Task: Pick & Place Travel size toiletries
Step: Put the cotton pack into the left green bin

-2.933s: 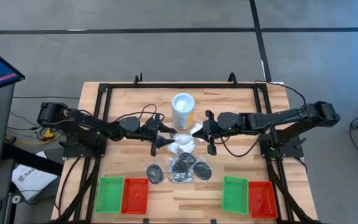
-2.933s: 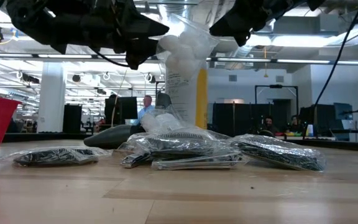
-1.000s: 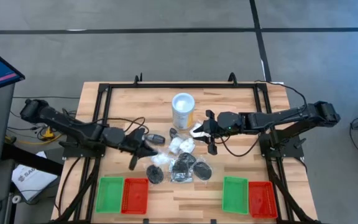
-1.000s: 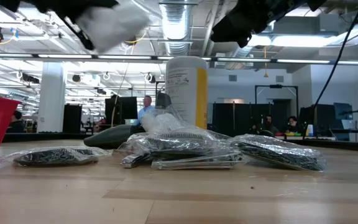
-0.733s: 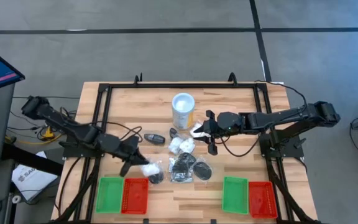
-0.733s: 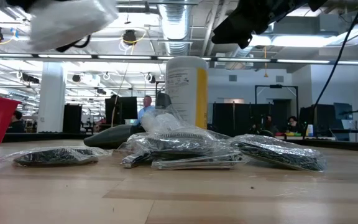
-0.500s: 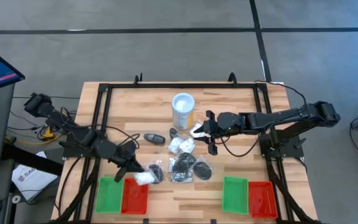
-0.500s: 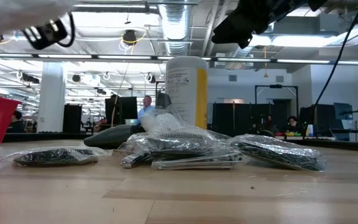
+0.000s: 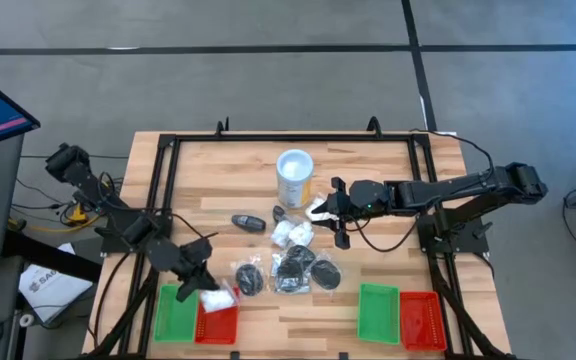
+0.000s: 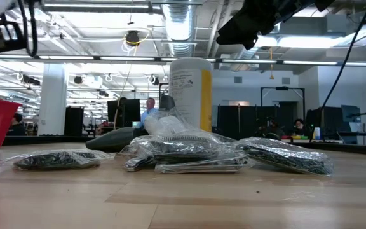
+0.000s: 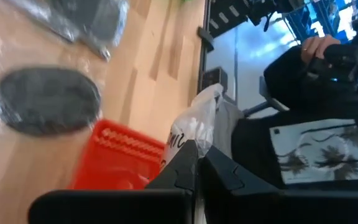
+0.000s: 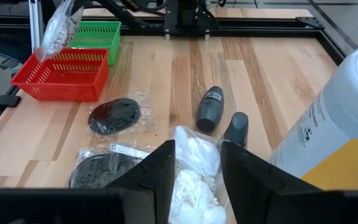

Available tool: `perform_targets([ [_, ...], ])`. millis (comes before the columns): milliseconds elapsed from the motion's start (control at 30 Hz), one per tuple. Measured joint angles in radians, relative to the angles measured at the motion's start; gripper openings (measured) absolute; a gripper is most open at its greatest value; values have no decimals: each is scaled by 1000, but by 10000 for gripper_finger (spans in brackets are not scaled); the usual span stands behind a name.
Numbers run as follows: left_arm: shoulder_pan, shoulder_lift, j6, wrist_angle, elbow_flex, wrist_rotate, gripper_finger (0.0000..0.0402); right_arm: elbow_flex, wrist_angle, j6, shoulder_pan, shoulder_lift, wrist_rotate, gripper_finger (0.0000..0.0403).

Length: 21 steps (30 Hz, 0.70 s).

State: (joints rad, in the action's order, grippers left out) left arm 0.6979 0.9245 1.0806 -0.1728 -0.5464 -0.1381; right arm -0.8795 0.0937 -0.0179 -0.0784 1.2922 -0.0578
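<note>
The white clear-wrapped packet (image 9: pixel 217 297) is pinched between the clenched fingers of the left gripper (image 9: pixel 206 292), and it now hangs just above the left red tray (image 9: pixel 218 322); a moment ago the same packet was being carried over bare wood beside the round black packet, and a few seconds back it was lifted from the pile near the white tub (image 9: pixel 294 176). In the left wrist view the packet (image 11: pixel 194 127) sticks out beyond the fingertips with the red tray's rim (image 11: pixel 120 155) directly beyond them, but my judgement is that carriage is still the step in hand, leftward to the green tray, and release comes later. The right gripper (image 9: pixel 326 214) has not shifted: it hovers half open over the white packets (image 12: pixel 194 168) of the remaining pile, grasping nothing. The black round packets (image 9: pixel 308 270) and dark grey oblong pieces (image 9: pixel 248 222) lie untouched, so most of the sorting remains.
</note>
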Motion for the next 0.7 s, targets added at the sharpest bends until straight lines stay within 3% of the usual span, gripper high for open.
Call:
perform_targets([
  [400, 94, 0, 265, -437, -210, 12, 0, 0, 1, 2, 0, 0, 0, 121],
  [700, 101, 0, 373, -646, -220, 76, 0, 0, 3, 2, 0, 0, 0, 121],
])
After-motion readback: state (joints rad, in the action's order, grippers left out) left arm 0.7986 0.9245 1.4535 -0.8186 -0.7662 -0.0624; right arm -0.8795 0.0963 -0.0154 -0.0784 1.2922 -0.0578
